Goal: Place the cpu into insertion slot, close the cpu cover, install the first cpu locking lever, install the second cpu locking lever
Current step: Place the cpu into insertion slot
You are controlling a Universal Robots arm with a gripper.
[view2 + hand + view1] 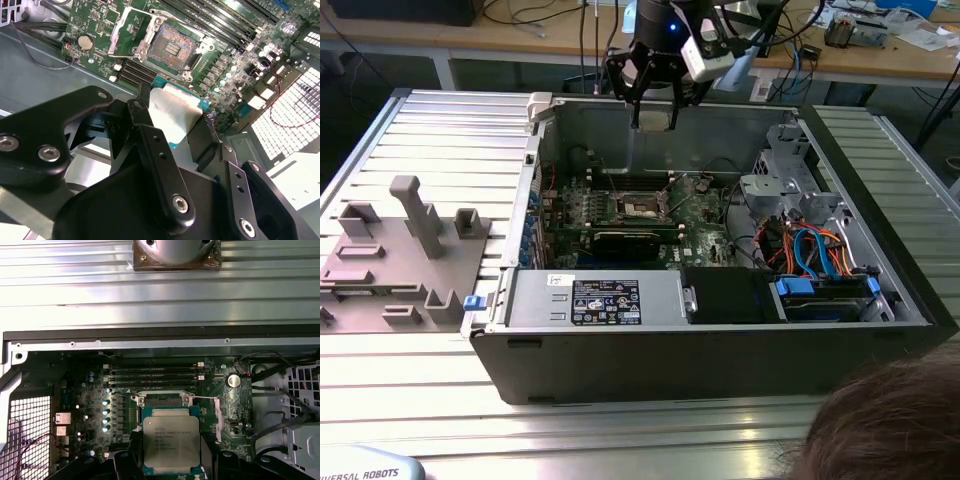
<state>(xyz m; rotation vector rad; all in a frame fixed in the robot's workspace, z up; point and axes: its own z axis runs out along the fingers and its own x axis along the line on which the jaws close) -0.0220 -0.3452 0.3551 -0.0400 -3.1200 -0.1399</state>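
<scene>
My gripper (pixel 175 127) is shut on the cpu (pixel 171 440), a flat square chip with a dull silver top on a green base, held by two opposite edges between the black fingers (pixel 150 145). In the exterior view the gripper (pixel 655 118) hangs above the open computer case, over the green motherboard (pixel 705 215). The insertion slot (pixel 172 47) lies bare below the chip, its dark pin field exposed. The cpu cover (pixel 127 31), a silver frame plate, stands swung open beside the slot. In the first wrist view the chip hides most of the slot (pixel 160 401).
The case's metal walls (pixel 545 130) ring the board. A power supply (pixel 605 300) sits at the front, and a drive cage (pixel 785 170) with orange and blue cables (pixel 815 250) on the exterior view's right. A grey fixture (pixel 415 215) stands left. A person's hair (pixel 890 430) shows bottom right.
</scene>
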